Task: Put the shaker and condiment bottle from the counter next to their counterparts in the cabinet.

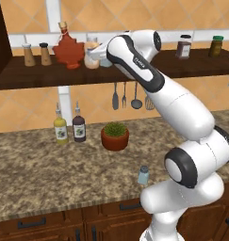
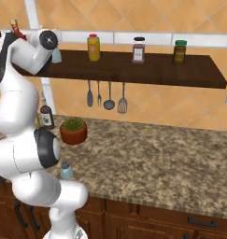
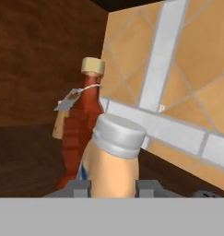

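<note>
My gripper (image 3: pixel 113 186) is shut on the condiment bottle (image 3: pixel 114 161), a stout peach-tan bottle with a pale cap. In the left base view the bottle (image 1: pixel 92 55) stands upright at shelf level in the cabinet (image 1: pixel 191 70), just right of the red maple-leaf bottle (image 1: pixel 69 49). That red bottle (image 3: pixel 83 120) rises close behind the held one in the hand view. A pale blue-grey lookalike shaker (image 2: pixel 55 56) sits on the shelf beside my hand. The shaker (image 1: pixel 143 175) stands on the counter near the front edge, close to my arm's base.
Two brown shakers (image 1: pixel 36 54) stand at the shelf's left end. A yellow bottle (image 2: pixel 93 47) and two jars (image 2: pixel 138 49) (image 2: pixel 179 52) stand further right. Utensils (image 1: pixel 125 96) hang under the shelf. Two thin-necked bottles (image 1: pixel 69 126) and a potted plant (image 1: pixel 115 136) sit on the counter.
</note>
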